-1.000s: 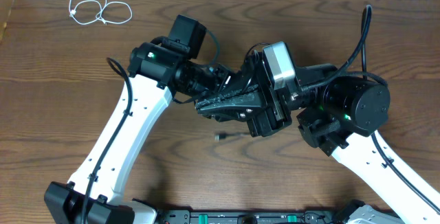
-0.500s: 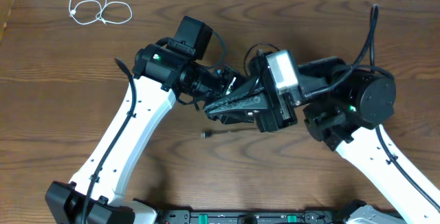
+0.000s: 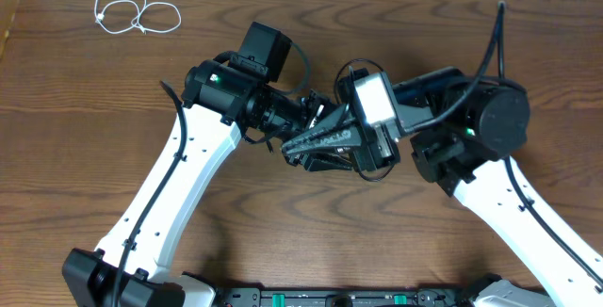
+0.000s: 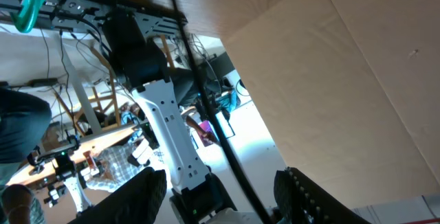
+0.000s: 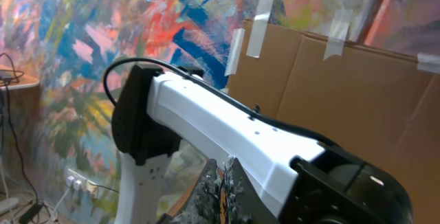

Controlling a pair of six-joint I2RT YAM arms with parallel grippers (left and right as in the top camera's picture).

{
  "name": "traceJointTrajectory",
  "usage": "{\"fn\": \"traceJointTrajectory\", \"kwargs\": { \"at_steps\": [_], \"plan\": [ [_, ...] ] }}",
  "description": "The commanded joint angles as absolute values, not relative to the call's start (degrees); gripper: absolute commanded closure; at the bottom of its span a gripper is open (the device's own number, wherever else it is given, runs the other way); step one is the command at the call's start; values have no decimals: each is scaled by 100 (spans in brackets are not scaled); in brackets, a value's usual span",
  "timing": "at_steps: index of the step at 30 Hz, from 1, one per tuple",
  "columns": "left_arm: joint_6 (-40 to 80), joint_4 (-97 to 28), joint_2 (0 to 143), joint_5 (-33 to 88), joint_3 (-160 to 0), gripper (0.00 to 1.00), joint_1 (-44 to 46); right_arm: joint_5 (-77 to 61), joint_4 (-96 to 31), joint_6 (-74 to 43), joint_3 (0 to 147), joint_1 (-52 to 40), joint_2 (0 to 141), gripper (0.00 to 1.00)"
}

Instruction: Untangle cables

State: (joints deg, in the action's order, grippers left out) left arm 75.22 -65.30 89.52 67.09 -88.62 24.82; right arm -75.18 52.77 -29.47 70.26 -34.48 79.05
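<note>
The white cable (image 3: 132, 13) lies coiled on the table at the far left. No black cable shows on the table. My two grippers are above the middle of the table. The left gripper (image 3: 318, 119) is open, and in the left wrist view (image 4: 227, 200) its fingers stand wide apart, facing the room. A black cord (image 4: 206, 114) runs between them; I cannot tell whether it is a task cable or an arm wire. The right gripper (image 3: 311, 145) lies above the left one. In the right wrist view (image 5: 221, 183) its fingers are pressed together, with nothing visible between them.
The wooden table (image 3: 85, 156) spreads out around both arms. The right arm's white camera housing (image 3: 375, 100) sits close against the left wrist. A dark rail (image 3: 330, 298) runs along the front edge.
A small black plug on a thin cord lay on the table below the grippers and slid left; now it is out of sight. The right gripper has moved slightly down.
</note>
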Motion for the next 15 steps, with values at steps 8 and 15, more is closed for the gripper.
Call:
{"fn": "traceJointTrajectory", "kwargs": {
  "at_steps": [8, 15],
  "plan": [
    [7690, -6521, 8984, 6838, -8836, 44, 2484, -7227, 5487, -2840, 7039, -3548, 7915, 99],
    [7832, -6521, 8984, 6899, -8836, 43, 2484, -7002, 5572, -2639, 7039, -3706, 7922, 99]
  ]
}}
